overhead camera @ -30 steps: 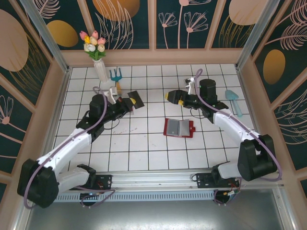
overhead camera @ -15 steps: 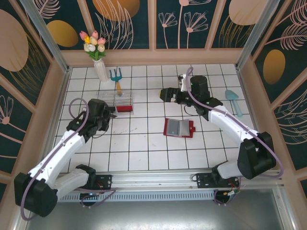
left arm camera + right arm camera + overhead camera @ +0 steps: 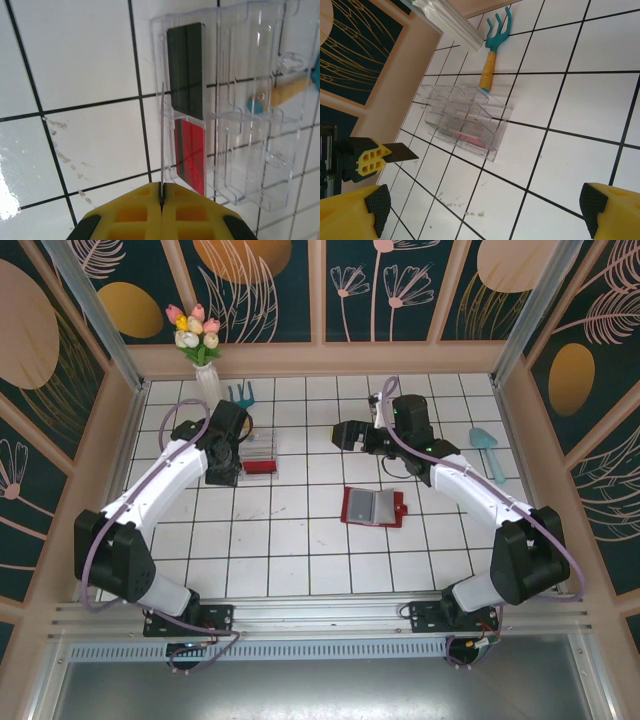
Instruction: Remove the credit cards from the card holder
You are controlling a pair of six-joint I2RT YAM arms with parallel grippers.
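The red card holder (image 3: 372, 506) lies open on the tiles mid-table, its grey-blue pockets facing up, with no gripper on it. My left gripper (image 3: 161, 192) is shut on a thin dark card (image 3: 162, 135) seen edge-on, just left of the clear tray (image 3: 250, 100). That tray holds a black card (image 3: 186, 70) and a red card (image 3: 192, 155). From above, the left gripper (image 3: 222, 472) sits at the tray's (image 3: 257, 452) left end. My right gripper (image 3: 345, 435) hovers open behind the card holder; in its own view the fingertips (image 3: 357, 212) stand wide apart over bare tiles.
A teal rake with a wooden handle (image 3: 241, 403) lies behind the tray. A vase of tulips (image 3: 205, 365) stands at the back left, and a teal trowel (image 3: 487, 452) lies at the right. Walls close in the tiled floor on three sides.
My left arm carried the dark card from mid-table back to the left, then down beside the tray's left end. The right gripper shifted slightly left and back, still open.
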